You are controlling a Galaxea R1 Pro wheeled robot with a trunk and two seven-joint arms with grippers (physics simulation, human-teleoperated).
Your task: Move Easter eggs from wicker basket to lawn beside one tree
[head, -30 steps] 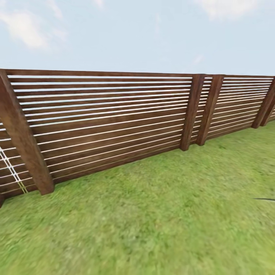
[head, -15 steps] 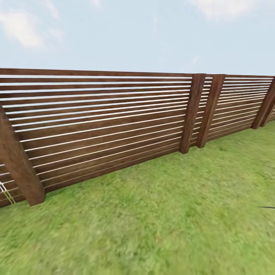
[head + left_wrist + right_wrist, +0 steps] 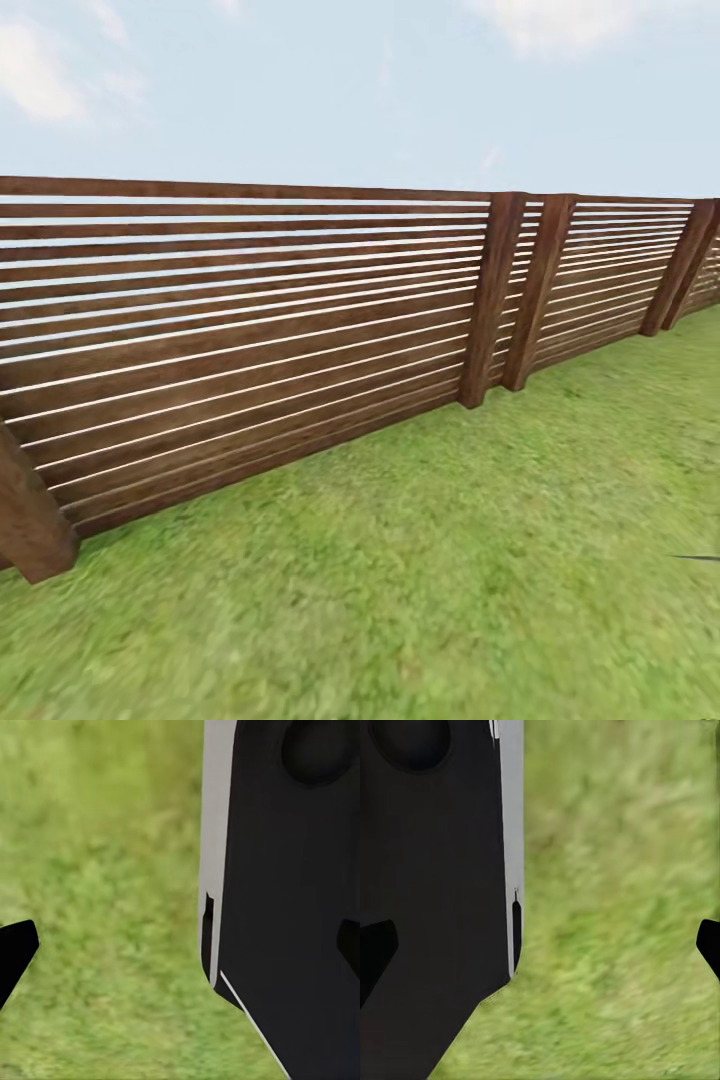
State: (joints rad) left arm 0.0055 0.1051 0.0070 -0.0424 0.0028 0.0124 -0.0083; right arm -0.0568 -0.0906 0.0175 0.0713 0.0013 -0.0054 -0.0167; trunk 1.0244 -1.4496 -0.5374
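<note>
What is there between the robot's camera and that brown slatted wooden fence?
In the head view, nothing but mottled green lawn stretches up to the brown horizontal-slat wooden fence; a thin dark sliver pokes in at the side.

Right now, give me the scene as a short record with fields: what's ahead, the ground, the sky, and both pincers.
ahead: brown slatted wooden fence, running away to the right
fence posts: a close pair right of centre
ground: mottled green lawn
sky: pale blue with thin white clouds
left pincer: fingertips wide apart, nothing between them, grass below
right pincer: fingertips wide apart, nothing between them, grass below
</note>
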